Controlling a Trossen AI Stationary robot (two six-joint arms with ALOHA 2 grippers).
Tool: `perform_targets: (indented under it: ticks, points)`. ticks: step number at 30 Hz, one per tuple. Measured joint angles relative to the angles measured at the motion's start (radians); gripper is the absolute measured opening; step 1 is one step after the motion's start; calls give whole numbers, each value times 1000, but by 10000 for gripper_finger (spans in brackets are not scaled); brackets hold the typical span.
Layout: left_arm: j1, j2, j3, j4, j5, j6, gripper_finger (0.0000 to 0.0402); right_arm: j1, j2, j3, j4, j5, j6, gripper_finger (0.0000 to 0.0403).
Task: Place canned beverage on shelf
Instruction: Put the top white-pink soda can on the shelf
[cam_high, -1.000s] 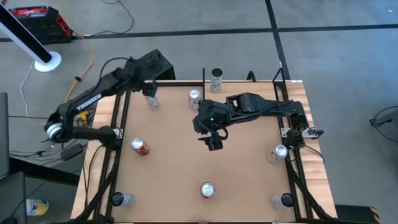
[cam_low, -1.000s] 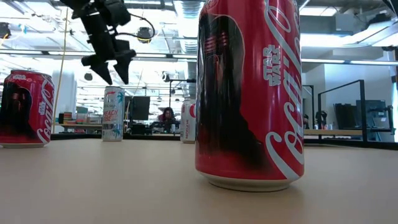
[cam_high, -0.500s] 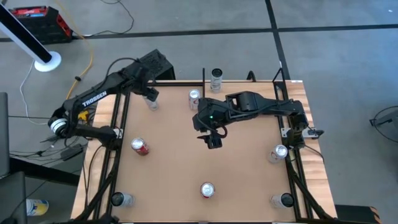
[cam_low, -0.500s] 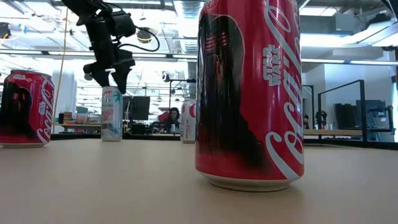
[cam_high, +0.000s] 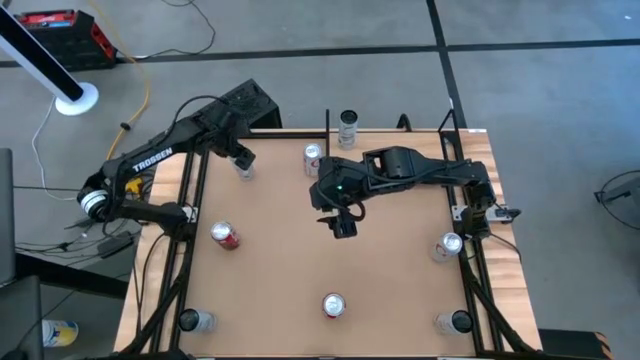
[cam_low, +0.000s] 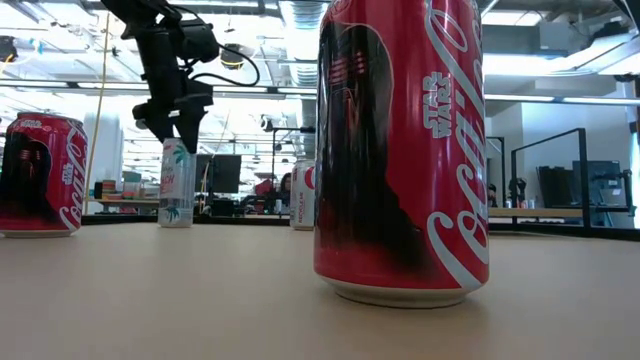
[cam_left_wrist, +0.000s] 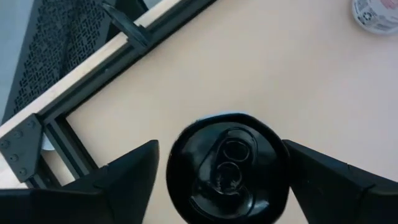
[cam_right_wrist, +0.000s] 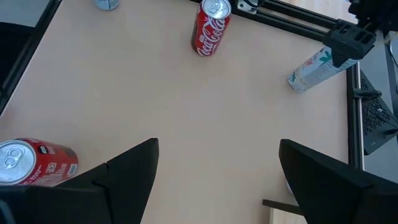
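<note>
A slim white can with a teal print and a black top (cam_left_wrist: 227, 168) stands at the table's far left (cam_high: 243, 168), and it shows upright on its base in the low view (cam_low: 175, 190). My left gripper (cam_high: 240, 157) reaches down over its top and is still open around it. My right gripper (cam_high: 340, 225) hangs open above the middle of the table with nothing between its fingers (cam_right_wrist: 217, 146). The shelf (cam_high: 420, 138), pale wood with thin black uprights, stands at the far edge, partly under my right arm. My left gripper has the slim can's upper end (cam_left_wrist: 281, 168), just under the black top, between its two open fingers on opposite sides. The fingers come slanting down from above on the table's left side. The can stands on the table on its base (cam_low: 174, 222).
Several other cans stand about: red ones at left (cam_high: 225, 235) and near middle (cam_high: 333, 305), silver ones by the shelf (cam_high: 347, 125) (cam_high: 313, 158) and at right (cam_high: 447, 245), dark-topped ones at both near corners. Black frame rails run along the table's sides.
My left gripper has sunk over the slim can's top and tipped further downward. Its fingers have barely drawn in and still stand open at the can's sides. My right arm has kept still.
</note>
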Motion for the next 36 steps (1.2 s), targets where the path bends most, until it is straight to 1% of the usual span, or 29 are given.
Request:
perform_targets:
  ticks: [8,13,17,21,24,26,31,36]
  points:
    - [-2,0,0,-5,19,14,241,0,0,0,-4,0,0,356]
    - [-60,0,0,-22,17,14,238,0,0,0,-68,-1,5,356]
    - [-169,0,2,-30,11,-17,239,0,-11,0,-145,0,45,356]
    - [-312,2,37,-53,55,-77,239,1,-32,0,-214,0,101,356]
    - [-432,2,81,-35,40,-116,240,12,-56,1,-253,0,141,356]
    - [-511,3,99,-15,10,-143,240,26,-74,1,-283,9,164,356]
    - [-670,71,143,5,-39,-191,241,81,-142,-26,-284,93,206,356]
    - [-757,236,235,11,-54,-177,241,156,-256,-160,-248,223,288,356]
